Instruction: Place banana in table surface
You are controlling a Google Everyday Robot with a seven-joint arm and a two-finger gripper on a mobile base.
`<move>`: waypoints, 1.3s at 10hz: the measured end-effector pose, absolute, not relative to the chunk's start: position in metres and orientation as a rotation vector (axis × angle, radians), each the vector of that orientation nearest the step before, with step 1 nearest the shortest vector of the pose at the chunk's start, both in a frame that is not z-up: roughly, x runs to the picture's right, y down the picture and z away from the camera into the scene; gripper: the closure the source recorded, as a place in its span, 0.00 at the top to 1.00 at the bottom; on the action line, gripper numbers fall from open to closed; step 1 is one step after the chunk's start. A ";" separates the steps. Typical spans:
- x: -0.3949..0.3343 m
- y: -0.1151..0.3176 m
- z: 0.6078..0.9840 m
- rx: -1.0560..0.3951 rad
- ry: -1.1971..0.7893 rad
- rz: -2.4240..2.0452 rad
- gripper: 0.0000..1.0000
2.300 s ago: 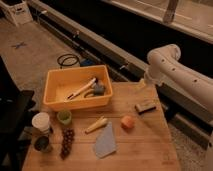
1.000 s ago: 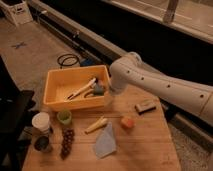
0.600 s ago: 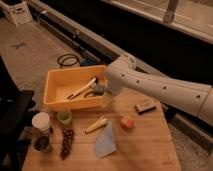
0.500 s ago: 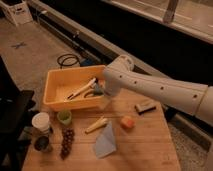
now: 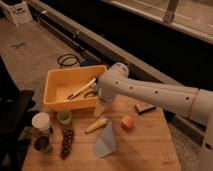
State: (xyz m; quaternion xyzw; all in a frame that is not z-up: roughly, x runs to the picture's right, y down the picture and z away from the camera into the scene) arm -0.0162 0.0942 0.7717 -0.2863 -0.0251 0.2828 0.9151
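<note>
Farthest left on the table (image 5: 150,152), a white-topped container (image 5: 41,121) is standing by the edge, with a darker jar (image 5: 42,144) sitting just nearer than it. To their right a small green cup (image 5: 64,117) is sitting close to the front wall of the yellow bin (image 5: 60,102), and a dark bunch of grapes (image 5: 66,142) is lying nearer than the cup. The bin is occupying the far left part of the table, and a white-handled tool (image 5: 82,88) is lying slantwise inside it.

Moving right, the banana (image 5: 96,125) is lying flat on the wood just in front of the bin's near right corner, angled from near left to far right. The hand (image 5: 100,110) is hanging directly above it, beside that corner and pointing downward. It seems to be clear of the banana, though the view is too murky to be sure. I cannot tell how far it is open, but it is not gripping anything.

A blue-grey cloth (image 5: 105,142) is lying just nearer than the banana. Further right an orange-pink fruit (image 5: 128,122) is resting on the table, and a small brown block (image 5: 144,107) is lying beyond it toward the far right edge. The white arm (image 5: 155,95) is reaching in from the right across the table's far side.
</note>
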 end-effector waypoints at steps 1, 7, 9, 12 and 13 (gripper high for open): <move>-0.034 0.106 0.774 -0.626 -0.069 0.553 0.80; -0.067 0.149 0.781 -0.766 -0.151 0.469 0.80; -0.067 0.149 0.782 -0.769 -0.145 0.466 0.80; -0.079 0.164 0.796 -0.811 -0.139 0.421 0.80; -0.078 0.168 0.799 -0.820 -0.134 0.420 0.80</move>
